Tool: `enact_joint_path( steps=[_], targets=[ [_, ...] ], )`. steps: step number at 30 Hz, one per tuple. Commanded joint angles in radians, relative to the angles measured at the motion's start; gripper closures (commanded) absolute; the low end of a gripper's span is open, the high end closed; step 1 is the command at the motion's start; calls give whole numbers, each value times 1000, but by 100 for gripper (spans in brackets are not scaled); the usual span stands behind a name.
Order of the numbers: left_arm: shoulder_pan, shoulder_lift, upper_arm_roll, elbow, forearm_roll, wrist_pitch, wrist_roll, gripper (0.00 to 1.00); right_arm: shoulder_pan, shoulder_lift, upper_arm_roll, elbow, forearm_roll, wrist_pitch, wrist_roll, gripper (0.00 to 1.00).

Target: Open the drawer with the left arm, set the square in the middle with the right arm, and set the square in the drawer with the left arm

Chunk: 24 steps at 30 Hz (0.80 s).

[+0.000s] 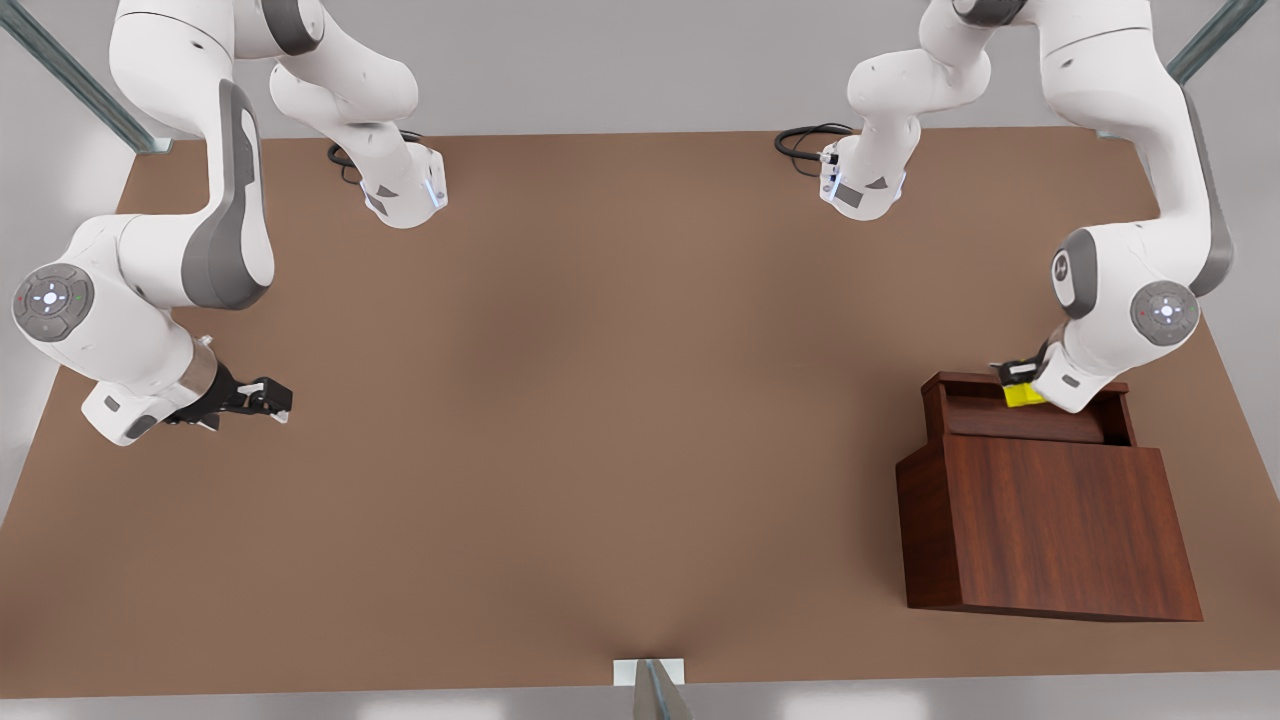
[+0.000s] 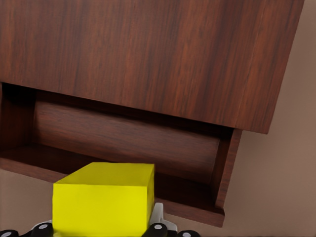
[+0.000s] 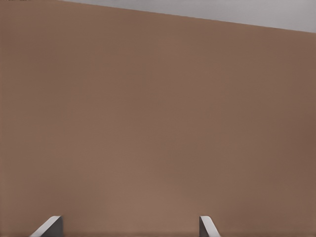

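The left arm's black two-finger pincer [image 1: 1018, 374] is at the front view's right, above the pulled-out drawer [image 1: 1030, 415] of the dark reddish-brown wood-grain cabinet [image 1: 1050, 525]; it is closed on the small bright yellow cube [image 1: 1023, 396], which it holds over the open tray, near the tray's far edge; whether the cube touches the tray floor I cannot tell. In the left wrist view the same yellow cube [image 2: 102, 197] sits between the pincer's black parts at the picture's lower edge, with the drawer's inner wood floor [image 2: 123, 136] and its side wall beyond it, and the cabinet's top panel [image 2: 148, 54] further off; the drawer is out of the cabinet and its inside is bare wood.

The right arm's black pincer [image 1: 268, 398] is at the front view's left, well apart from the cabinet, low above the matte brown counter [image 1: 600, 400]; this arm waits; its fingers stand apart and hold nothing. In the right wrist view two grey fingertips [image 3: 49, 226] show with a wide gap between them, over the plain brown counter [image 3: 158, 123]; a pale grey strip lies beyond the counter's edge.
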Motion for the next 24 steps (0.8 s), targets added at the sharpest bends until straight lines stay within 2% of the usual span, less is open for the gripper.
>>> enact_joint_path(
  steps=[1, 5, 9, 10, 17, 18, 20, 21, 24],
  targets=[
    [1, 2, 0, 0, -35, 1, 1, 43, 0, 0, 0, 0, 0, 0, 0, 0],
    [33, 85, 2, 87, -29, 32, 1, 42, 0, 0, 0, 0, 0, 0, 0, 0],
    [47, 103, 0, 100, -28, 33, 1, 40, 0, 0, 0, 0, 0, 0, 0, 0],
    [47, 111, 0, 100, -20, 35, 1, 0, 0, 0, 0, 0, 0, 0, 0, 0],
    [47, 115, 0, 100, -20, 30, -11, 0, -3, 0, 0, -3, 0, 0, 0, 0],
    [40, 102, -23, 127, -20, -36, -57, 0, -3, 0, 0, -3, 0, -2, 0, 0],
    [35, 88, -173, 296, -17, -339, -194, 0, -3, 0, 0, -3, 0, -3, 0, 0],
    [33, 48, -239, 322, -18, -398, -194, 0, -3, 0, 0, -3, 0, -3, 0, 0],
    [17, 34, -250, 379, -35, -424, -197, 0, -3, 0, 0, -2, 0, -3, 0, 0]
  ],
)
